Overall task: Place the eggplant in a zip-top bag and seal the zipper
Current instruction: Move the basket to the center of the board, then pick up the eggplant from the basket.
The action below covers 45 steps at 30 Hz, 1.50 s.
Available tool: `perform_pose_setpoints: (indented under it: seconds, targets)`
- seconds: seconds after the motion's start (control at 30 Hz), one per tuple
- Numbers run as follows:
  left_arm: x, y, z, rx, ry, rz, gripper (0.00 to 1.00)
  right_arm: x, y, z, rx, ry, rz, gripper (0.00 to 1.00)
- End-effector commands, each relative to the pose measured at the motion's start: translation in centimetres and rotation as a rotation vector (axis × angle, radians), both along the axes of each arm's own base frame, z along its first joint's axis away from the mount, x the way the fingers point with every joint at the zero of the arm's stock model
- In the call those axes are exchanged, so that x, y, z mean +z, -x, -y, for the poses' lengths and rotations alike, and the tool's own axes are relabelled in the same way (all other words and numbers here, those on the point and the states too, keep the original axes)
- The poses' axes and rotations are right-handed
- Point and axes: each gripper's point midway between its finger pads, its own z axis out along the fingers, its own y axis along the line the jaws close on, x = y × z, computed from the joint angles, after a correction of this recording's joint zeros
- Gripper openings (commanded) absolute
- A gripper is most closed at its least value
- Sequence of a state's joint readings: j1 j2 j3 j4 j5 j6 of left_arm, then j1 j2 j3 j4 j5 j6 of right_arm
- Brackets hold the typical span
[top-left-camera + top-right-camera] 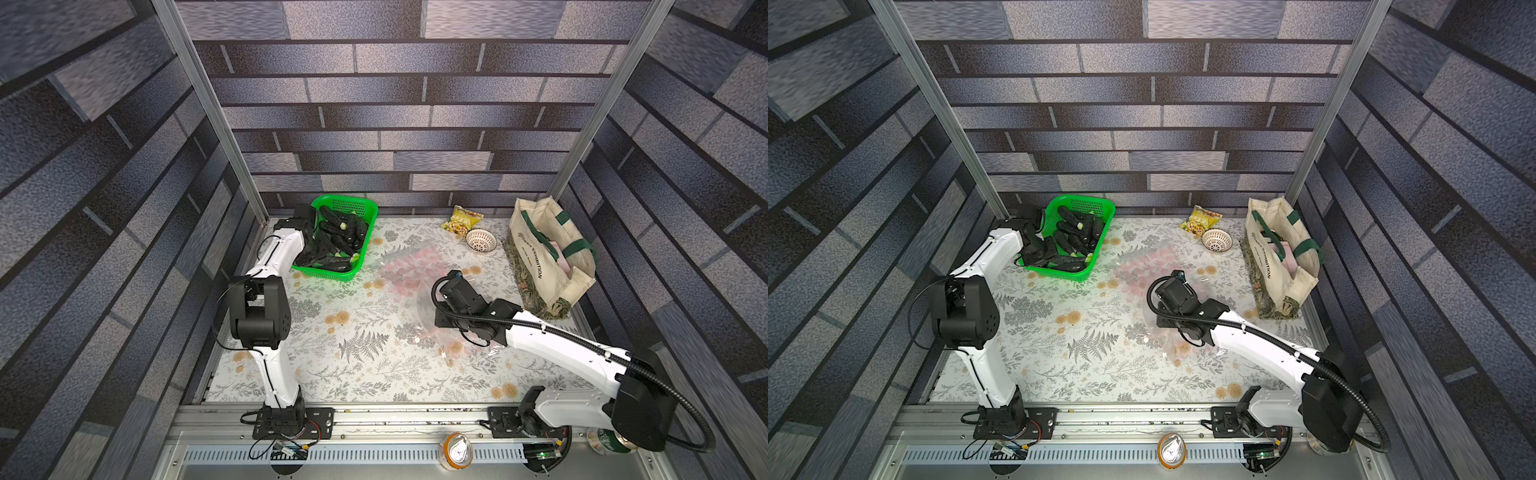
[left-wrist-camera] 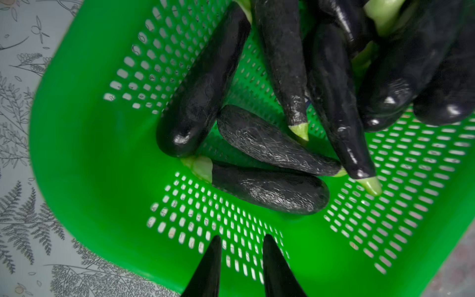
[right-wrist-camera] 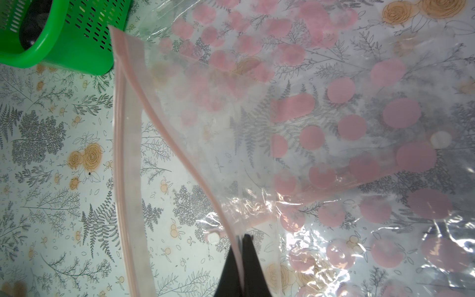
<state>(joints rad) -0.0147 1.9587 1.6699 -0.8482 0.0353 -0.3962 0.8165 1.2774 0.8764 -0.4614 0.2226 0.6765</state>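
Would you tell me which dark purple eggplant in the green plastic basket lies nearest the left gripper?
The dull dark purple eggplant lying crosswise at the pile's edge, just ahead of the left gripper; the other eggplants lie behind it.

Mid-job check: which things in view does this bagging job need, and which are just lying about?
Needed: eggplants in the green basket; zip-top bag, pinched by the right end effector; left end effector, open above the basket.
Lying about: snack packet, small bowl, tote bag, can.
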Motion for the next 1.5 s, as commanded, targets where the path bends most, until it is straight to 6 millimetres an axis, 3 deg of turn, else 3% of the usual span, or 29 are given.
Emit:
perform_pose_setpoints:
  seconds: [0.0,0.23,0.47,0.6,0.7,0.8,0.9,1.0,1.23,1.37,1.47]
  targets:
    - [-0.2,1.1,-0.6,-0.041,-0.019,-0.073,0.28,0.1,0.0,-0.2,0.002,-0.026,0.000,0.00]
    - [-1.5,3.6,2.3,-0.084,0.081,-0.135,0.25,0.4,-0.3,-1.0,0.003,-0.065,0.008,0.00]
    - [-2.2,8.3,5.4,-0.130,0.107,-0.217,0.24,0.6,-0.5,-1.5,0.013,-0.077,0.010,0.00]
    - [-1.8,11.8,6.1,-0.121,0.111,-0.223,0.25,0.6,-0.5,-1.5,0.019,-0.075,0.009,0.00]
    - [0.0,12.9,7.1,-0.125,0.132,-0.159,0.30,0.6,-0.4,-1.7,0.024,-0.079,0.008,0.00]
    - [2.8,11.5,7.5,-0.123,0.150,-0.050,0.37,0.7,-0.5,-1.9,0.031,-0.085,0.005,0.00]
    - [5.1,8.4,7.3,-0.131,0.141,0.067,0.39,1.1,-0.6,-2.2,0.036,-0.094,0.011,0.00]
    - [5.8,5.0,6.9,-0.140,0.137,0.117,0.41,1.2,-0.6,-2.1,0.033,-0.095,0.015,0.00]
    - [3.2,-1.9,6.4,-0.160,0.134,0.096,0.45,1.7,-0.5,-2.0,0.035,-0.099,0.016,0.00]
    - [1.2,-4.5,6.2,-0.164,0.154,0.078,0.45,1.6,-0.4,-1.7,0.031,-0.092,0.019,0.00]
    - [0.3,-5.6,7.0,-0.192,0.173,0.077,0.52,1.5,-0.2,-1.4,0.027,-0.085,0.017,0.00]
